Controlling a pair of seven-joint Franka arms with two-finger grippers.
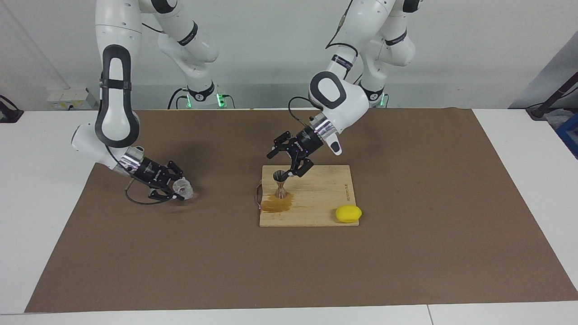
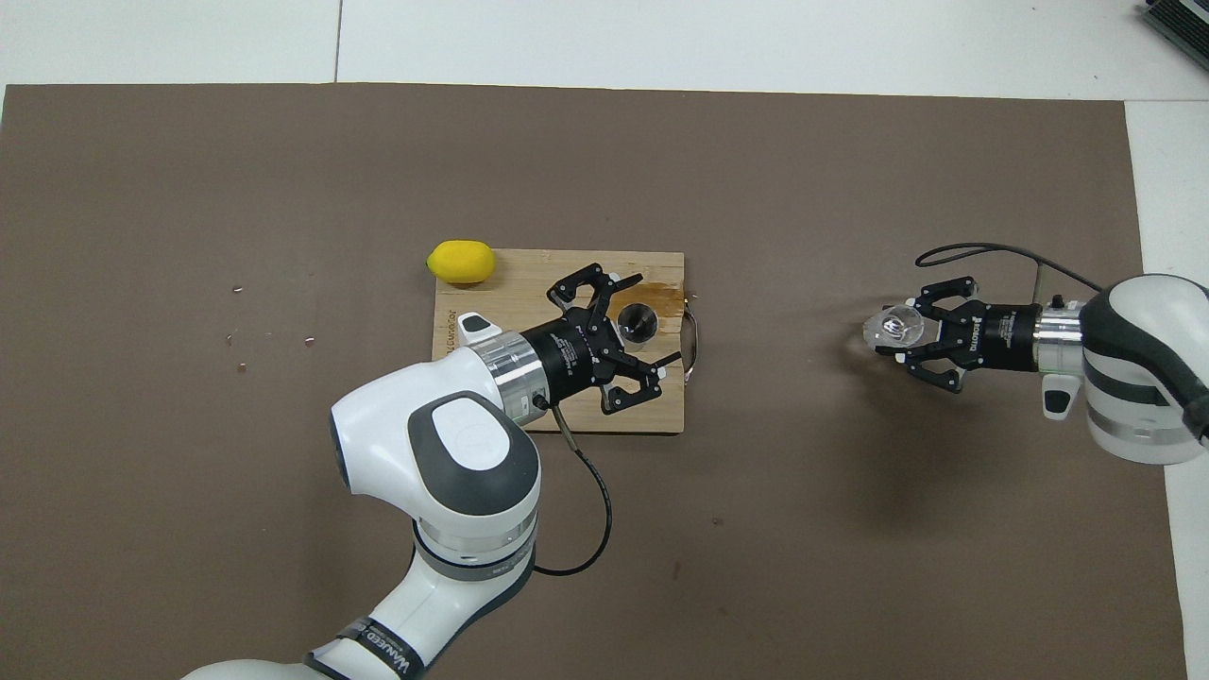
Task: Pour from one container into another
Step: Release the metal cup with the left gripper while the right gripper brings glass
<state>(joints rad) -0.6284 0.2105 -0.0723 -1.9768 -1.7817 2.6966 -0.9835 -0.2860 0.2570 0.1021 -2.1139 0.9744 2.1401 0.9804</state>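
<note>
Two vessels, well apart: your glass tumbler [image 1: 184,187] sits low over the brown mat [image 1: 406,253] toward the right arm's end, clamped in the right gripper [image 1: 177,189] and roughly upright. The steel jigger [image 1: 281,184] stands upright on the cutting board [image 1: 316,212], brown liquid pooled at its foot, a lemon [image 1: 348,213] at the board's corner. Your left gripper [image 1: 295,169] hangs just beside the jigger's rim, fingers wide and empty.

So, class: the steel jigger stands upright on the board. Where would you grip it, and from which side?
Grip the jigger at its narrow waist, coming in level from the robots' side, where the open left tool is. The two cones keep it from slipping up or down; the spill lies away from the robots.
</note>
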